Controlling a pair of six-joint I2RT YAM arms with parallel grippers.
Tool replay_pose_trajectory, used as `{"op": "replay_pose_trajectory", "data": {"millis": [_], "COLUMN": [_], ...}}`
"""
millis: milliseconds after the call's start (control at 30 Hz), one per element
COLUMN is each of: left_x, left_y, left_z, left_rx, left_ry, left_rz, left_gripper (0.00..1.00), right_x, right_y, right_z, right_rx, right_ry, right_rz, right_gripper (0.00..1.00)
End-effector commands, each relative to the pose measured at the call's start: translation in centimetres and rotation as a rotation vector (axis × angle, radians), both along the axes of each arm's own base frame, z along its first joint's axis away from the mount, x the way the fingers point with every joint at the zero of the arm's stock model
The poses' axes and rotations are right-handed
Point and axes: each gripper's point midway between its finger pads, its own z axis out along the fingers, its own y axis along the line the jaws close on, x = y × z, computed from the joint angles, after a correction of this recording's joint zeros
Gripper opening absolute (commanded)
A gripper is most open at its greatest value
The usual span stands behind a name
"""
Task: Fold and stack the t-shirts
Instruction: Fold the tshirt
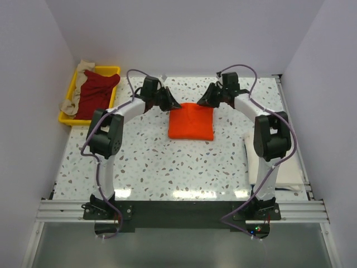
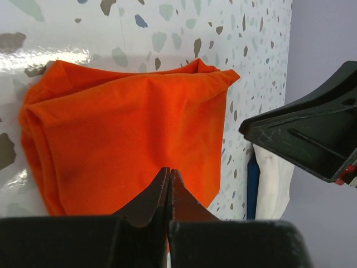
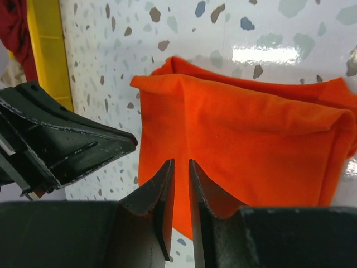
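Top external view. One orange t-shirt (image 1: pixel 191 121) is seen folded into a rough rectangle, lying on the speckled table (image 1: pixel 167 167) at mid-width, towards the far side. One yellow tray (image 1: pixel 66 117) is noted at the far left corner. One dark red t-shirt (image 1: pixel 96 92) is heaped in it, with beige cloth (image 1: pixel 83 69) at its far end and near edge; whether this is one garment or two cannot be told. Two arms are counted. The left gripper (image 1: pixel 175 105) is placed at the shirt's far left corner and the right gripper (image 1: pixel 202 101) at its far right corner. A white flat item (image 1: pixel 285 174) is partly hidden behind the right arm; its kind cannot be told.

Left wrist view. The left gripper's fingers (image 2: pixel 156 195) are seen pressed together tip to tip, with nothing pinched between them, above the orange cloth. The other gripper is seen at the right edge. The white item is shown here with a dark blue strip (image 2: pixel 252 184) beside it, which the overhead view does not give.

Right wrist view. The right gripper's fingers (image 3: pixel 203 184) are held slightly apart, a narrow slit between them, over the shirt's edge, with no cloth in the slit. The layered fold edges of the shirt are shown. The tray rim and red cloth are seen at top left.
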Motion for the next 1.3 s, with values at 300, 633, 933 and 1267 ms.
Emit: {"op": "replay_pose_trajectory", "data": {"millis": [300,633,933,1267], "left_x": [4.4,4.8,5.1,4.5], "left_y": [0.4,1.7,1.8,0.3], "left_z": [-5.1,-6.8,-5.0,3.2], "left_rx": [-0.036,-0.089,-0.119,-0.088], "left_ry": [-0.007,0.029,0.0,-0.159], "left_rz": [0.03,0.051,0.03,-0.006], "left_gripper": [0.0,0.0,0.0,0.21], "right_x": [5.0,6.9,8.0,5.3], "right_y": [-0.4,-2.3,-5.2,-7.8], "right_z": [-6.8,-8.1,-7.3,-2.5], "right_rx": [0.101,0.328,0.386,0.158], "right_ry": [0.058,0.143,0.155,0.008], "right_rz": [0.036,-0.049,-0.13,-0.135], "right_gripper": [0.19,0.26,0.35,0.52]}}
